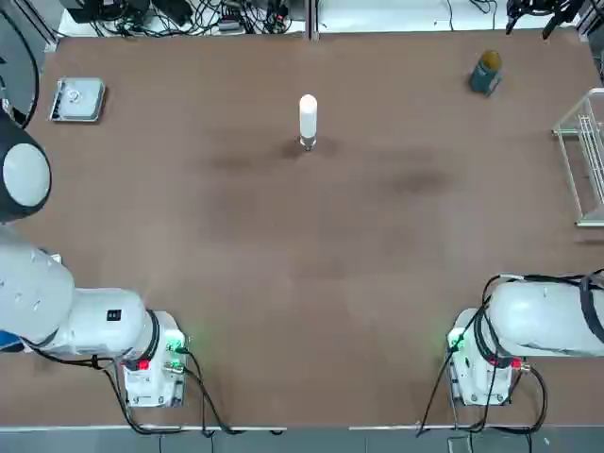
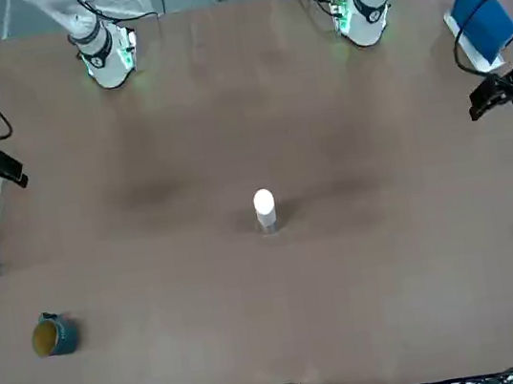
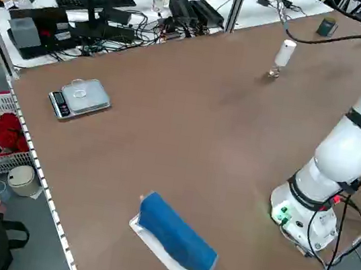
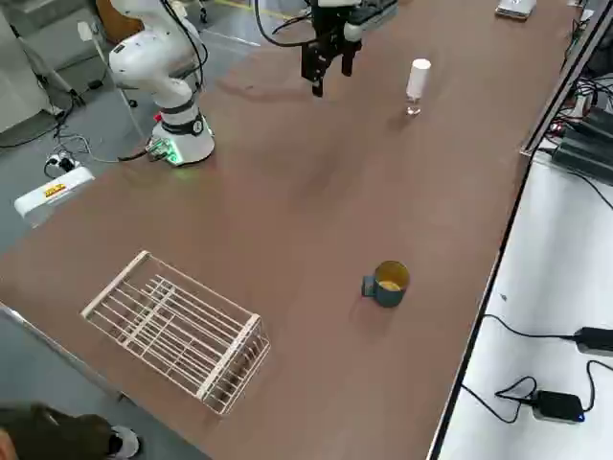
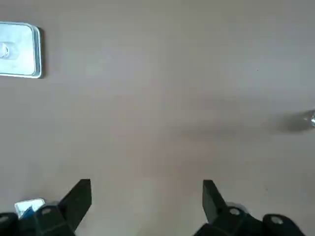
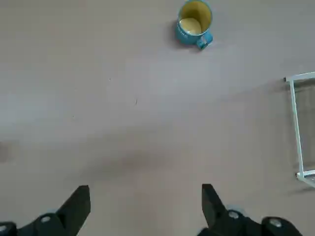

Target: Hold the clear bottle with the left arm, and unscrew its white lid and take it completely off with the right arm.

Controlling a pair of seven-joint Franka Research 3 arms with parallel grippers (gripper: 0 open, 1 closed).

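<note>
Top view: clear bottle [image 1: 308,142] upright near the far middle of the brown table [image 1: 311,264], capped by the tall white lid [image 1: 308,115], well apart from both arms. Teal mug [image 1: 486,74] near the far right corner, wire rack [image 1: 587,156] at the right edge, small scale [image 1: 76,99] near the far left corner. Left wrist view: left claw [image 5: 146,196] spread wide over bare table, pinching nothing, scale off to one side. Right wrist view: right claw [image 6: 145,199] likewise spread wide and empty above the table, mug and rack corner beyond. Left side view: blue roll [image 3: 176,235] lying on the near table edge, beside the left arm's base [image 3: 304,218].
</note>
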